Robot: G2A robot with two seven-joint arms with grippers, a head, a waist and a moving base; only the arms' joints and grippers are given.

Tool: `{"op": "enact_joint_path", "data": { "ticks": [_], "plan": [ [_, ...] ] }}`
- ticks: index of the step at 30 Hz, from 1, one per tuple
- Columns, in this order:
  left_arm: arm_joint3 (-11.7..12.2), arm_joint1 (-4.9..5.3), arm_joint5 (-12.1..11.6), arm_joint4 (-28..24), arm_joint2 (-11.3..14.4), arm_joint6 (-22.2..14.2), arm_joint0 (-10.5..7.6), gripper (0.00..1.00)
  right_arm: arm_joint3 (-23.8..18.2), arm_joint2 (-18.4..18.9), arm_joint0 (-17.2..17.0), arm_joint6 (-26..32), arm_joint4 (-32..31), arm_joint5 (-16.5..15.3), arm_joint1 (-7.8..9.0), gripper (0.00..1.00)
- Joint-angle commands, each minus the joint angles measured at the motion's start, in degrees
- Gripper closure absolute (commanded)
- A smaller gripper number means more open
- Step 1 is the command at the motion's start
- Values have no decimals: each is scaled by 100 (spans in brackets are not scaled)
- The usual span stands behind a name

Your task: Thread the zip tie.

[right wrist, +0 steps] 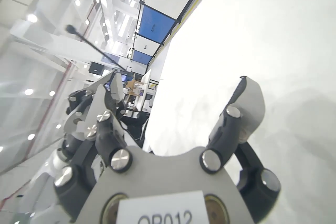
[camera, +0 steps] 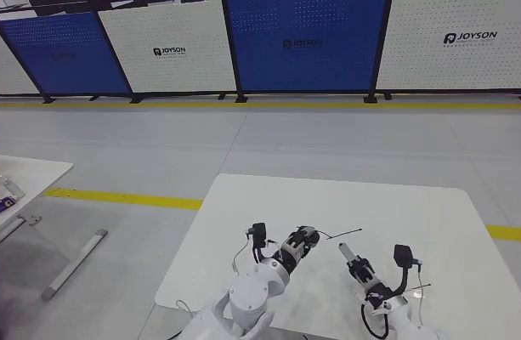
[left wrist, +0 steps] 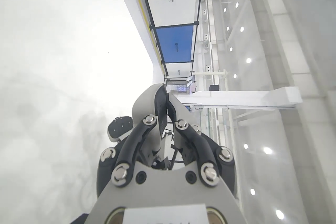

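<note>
Desk (camera: 396, 204): white top, with both arms over its near part, side by side.

Left fingers (camera: 310, 234): pressed together and pinching one end of the zip tie (right wrist: 94, 47). In the left wrist view the two pads meet with no gap to be seen.

Zip tie: a thin black strip that sticks out free from the left fingers toward the right arm's side. Its small head is at the far, unheld end. In the right wrist view the strip runs straight and stands clear of the desk surface. In the top view it has a slight bend close to the grip.

Right fingers (camera: 342, 247): spread wide, with nothing between them. One finger shows broad and bare in the right wrist view. The tips point toward the far edge of the desk and lie near the free part of the tie, apart from it.
</note>
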Motion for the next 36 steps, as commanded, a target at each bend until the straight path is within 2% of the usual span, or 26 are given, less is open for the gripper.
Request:
{"op": "enact_joint_path", "data": {
  "ticks": [1,4,12,15,19,27,30,31,32,33,36],
  "plan": [
    [-46,-18,-6,-342,-50,50,43,100,14,-2,-4,-20,-362,21,18,0],
    [-52,-44,-27,-729,-85,38,39,100,109,-121,32,-104,-903,54,25,0],
    [-45,-46,-13,-800,-82,-42,20,100,111,-134,34,-127,-914,48,22,0],
    [2,-57,-16,-979,-89,-48,36,100,189,-243,110,-189,-1640,105,39,0],
    [20,-88,81,-1337,-86,19,-10,100,315,-378,250,-224,-2433,-190,64,0],
    [11,-92,111,-1382,-79,9,-32,100,382,-394,242,-344,-2436,-285,57,0],
    [86,-96,-14,-1214,-25,65,-56,100,449,-383,250,-387,-2302,-462,52,0],
    [101,-96,-72,-1057,8,123,-74,100,464,-368,260,-392,-2286,-502,53,13],
    [123,-101,-116,-1009,52,150,-68,100,474,-360,265,-398,-2284,-526,53,51],
    [146,-109,-131,-1042,81,161,-73,100,474,-357,272,-392,-2298,-536,54,62],
    [190,-122,-189,-918,141,261,-104,100,428,-380,294,-354,-2363,-533,52,62]
  ]
}}
